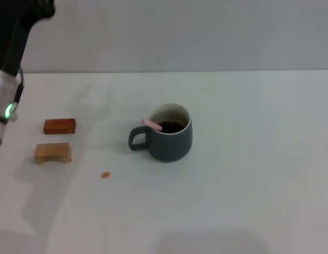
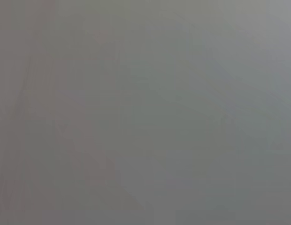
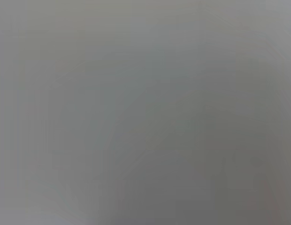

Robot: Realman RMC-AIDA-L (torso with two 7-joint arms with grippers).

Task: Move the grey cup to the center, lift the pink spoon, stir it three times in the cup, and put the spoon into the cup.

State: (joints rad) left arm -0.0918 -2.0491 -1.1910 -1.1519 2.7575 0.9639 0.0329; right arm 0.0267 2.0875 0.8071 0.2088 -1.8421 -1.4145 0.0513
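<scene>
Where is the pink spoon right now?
In the head view, the pink spoon stands in the grey cup near the table's middle, its handle leaning on the rim above the cup's handle.

The left arm [image 1: 10, 63] is up high at the far left side of the head view. It is black on top and silver lower down, with a small green light. Its gripper does not show. The right arm does not show.

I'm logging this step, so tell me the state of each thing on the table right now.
grey cup: upright mid-table, holding dark liquid, handle toward the robot's left.
pink spoon: in the cup, handle resting on the rim.
two small blocks: lying flat, apart from the cup.
left arm: raised at the table's left edge.
</scene>
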